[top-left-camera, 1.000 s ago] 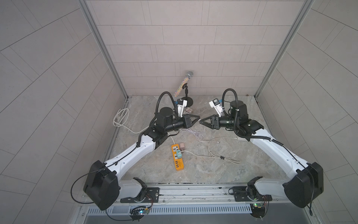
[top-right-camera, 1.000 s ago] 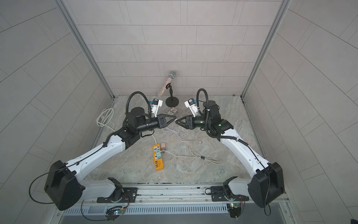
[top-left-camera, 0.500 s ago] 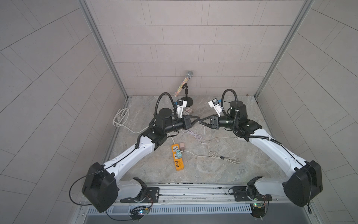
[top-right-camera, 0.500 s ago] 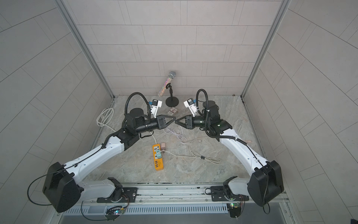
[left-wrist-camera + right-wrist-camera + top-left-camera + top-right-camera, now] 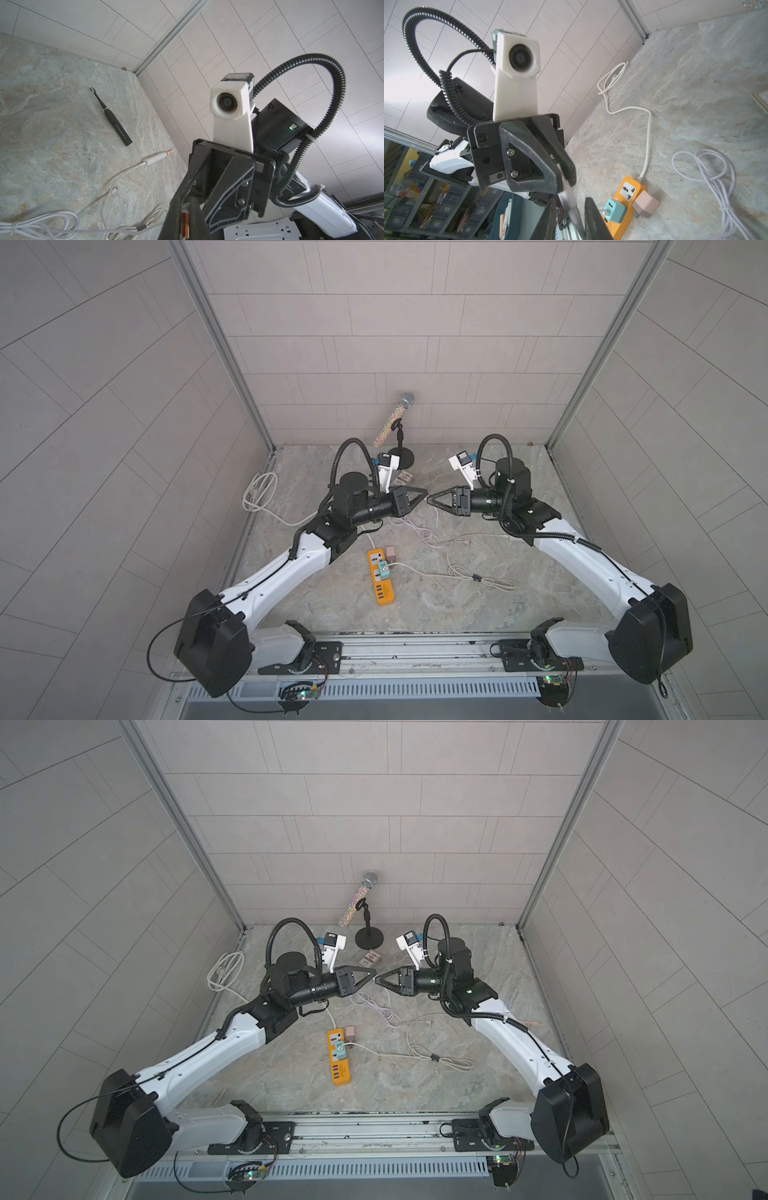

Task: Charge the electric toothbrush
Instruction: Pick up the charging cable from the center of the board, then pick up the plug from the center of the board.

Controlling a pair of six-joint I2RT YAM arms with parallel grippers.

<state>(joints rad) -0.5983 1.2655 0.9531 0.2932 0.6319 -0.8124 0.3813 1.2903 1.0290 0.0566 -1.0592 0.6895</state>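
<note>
I see both arms from above in both top views. My left arm comes up from the lower left of the frame, and my right arm from the lower right. Each one bends at the elbow and holds its gripper level above the stone table (image 5: pixel 436 605). The left gripper (image 5: pixel 424 494) and the right gripper (image 5: pixel 431 500) meet tip to tip in the middle of the frame, below the microphone on its stand (image 5: pixel 397 418).

The left gripper's jaws are pinched tight on a thin silvery cable plug (image 5: pixel 568 197). The right gripper's jaws stand a little apart, with one finger on each side of that plug. A gap shows, and I do not see them grip it.

The electric toothbrush (image 5: pixel 113 119) shows only in the left wrist view. It is black and slim, with a small brush head and a row of tiny dots down its handle. It lies flat on the table, close to the side wall, and its bottom end is bare. A white cable end with a pink tip (image 5: pixel 155 159) lies near that end, not touching it.

The orange power strip (image 5: pixel 380 578) lies lower in the middle of the frame. A teal charger (image 5: pixel 384 571) is plugged into it, and a pink charger (image 5: pixel 391 551) sits against its side.
</note>
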